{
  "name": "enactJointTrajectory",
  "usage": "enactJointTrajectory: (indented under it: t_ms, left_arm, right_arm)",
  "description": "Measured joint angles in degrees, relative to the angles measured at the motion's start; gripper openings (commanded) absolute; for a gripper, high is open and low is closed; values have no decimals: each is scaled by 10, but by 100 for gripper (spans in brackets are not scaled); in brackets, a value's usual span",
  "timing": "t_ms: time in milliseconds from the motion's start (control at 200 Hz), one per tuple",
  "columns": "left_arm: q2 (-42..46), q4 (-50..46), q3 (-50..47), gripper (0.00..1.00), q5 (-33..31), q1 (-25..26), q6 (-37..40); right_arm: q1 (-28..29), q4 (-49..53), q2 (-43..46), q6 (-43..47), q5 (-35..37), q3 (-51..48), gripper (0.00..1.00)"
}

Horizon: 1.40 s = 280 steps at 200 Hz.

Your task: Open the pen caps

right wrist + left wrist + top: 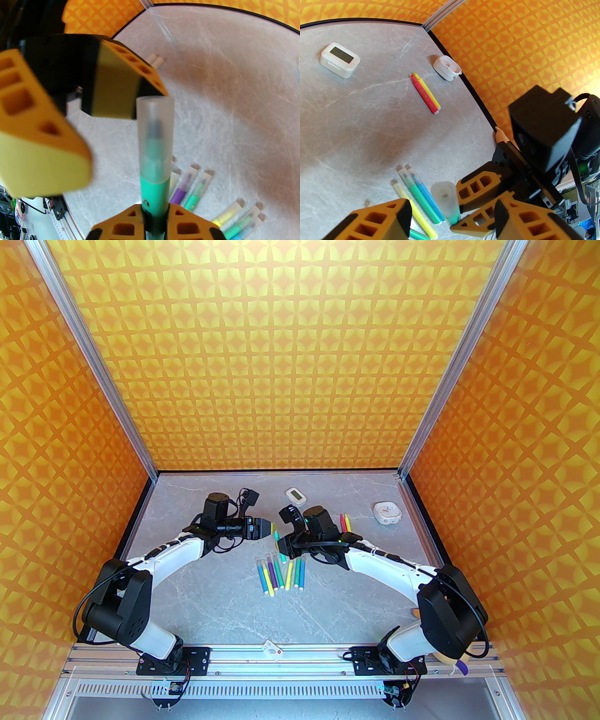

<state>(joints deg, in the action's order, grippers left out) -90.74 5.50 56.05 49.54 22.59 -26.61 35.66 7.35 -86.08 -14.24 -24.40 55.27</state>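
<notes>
Step in hand, by judgement: uncapping one pen held in the air between both arms, centre of the top view.

Right gripper (154, 219), bottom centre of right wrist view: clamped tight on slim teal plastic pen barrel (154, 192), pointing up the frame. Frosted translucent whitish tube cap (155, 131) seated on that barrel's tip, mid-frame, dark nib showing through.

Left gripper (452, 208), bottom of left wrist view: jaws apart, straddling the cap, one to each side; no pad contact visible.

Loose row of short slim markers (276, 573), blue, yellow, purple and green, flat on grey marbled tabletop (211, 615), below the grippers in the top view, pale caps on where the wrist views show them. Pink and yellow pair (425, 96) well apart, upper centre of left wrist view, near white square analogue clock (447, 68); tips look bare, probably done.

Next move, by judgement: calls for squeezing the left jaws onto the cap alone, clear of the teal barrel, then pulling straight along the pen's axis, away from the right gripper, right grip kept firm. Risks a slip off the smooth round cap, or a bent pen if pulled off-axis. Leaves most of the task ahead: whole row untouched.
</notes>
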Motion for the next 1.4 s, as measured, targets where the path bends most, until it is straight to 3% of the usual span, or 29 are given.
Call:
enactJointTrajectory:
  t_ms: [525, 870, 1100, 1255, 1400]
  left_arm:
    - [-14, 18, 19, 42, 5, 11, -19]
    - [-16, 19, 20, 22, 8, 11, -19]
    - [-20, 22, 26, 4, 9, 11, -23]
    - [-20, 23, 27, 0, 13, 12, -31]
    - [-20, 26, 32, 0, 13, 12, -39]
  right_arm:
    - [4, -12, 2, 0, -11, 0, 0]
    - [4, -20, 2, 0, -11, 0, 0]
    - [4, -31, 5, 0, -9, -4, 30]
    - [4, -55, 5, 0, -9, -14, 33]
    - [4, -71, 5, 0, -9, -22, 29]
